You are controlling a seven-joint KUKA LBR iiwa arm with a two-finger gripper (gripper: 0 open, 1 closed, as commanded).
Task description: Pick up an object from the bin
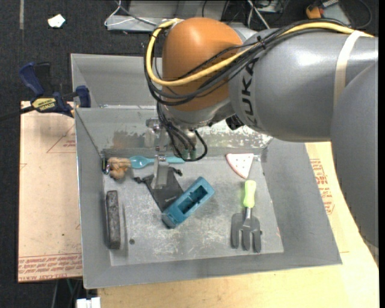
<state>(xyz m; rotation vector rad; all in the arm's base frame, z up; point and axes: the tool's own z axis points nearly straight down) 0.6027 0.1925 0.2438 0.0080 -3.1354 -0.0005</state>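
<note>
Gripper (161, 175) low over dark wedge (168, 196) by blue block (188, 201), bin (192, 243) ctr; green-handled fork (246, 219) to rt

A robotics lab or test cell is indicated. A large grey industrial arm (301, 78), lettered KUKA, is fitted with an orange cover (195, 54) and looped yellow and black cables (157, 72), and is set over a grey metal bin (90, 180) of assorted small things. Behind the bin, a dark floor (36, 54) and loose cabling (240, 9) are seen.
</note>
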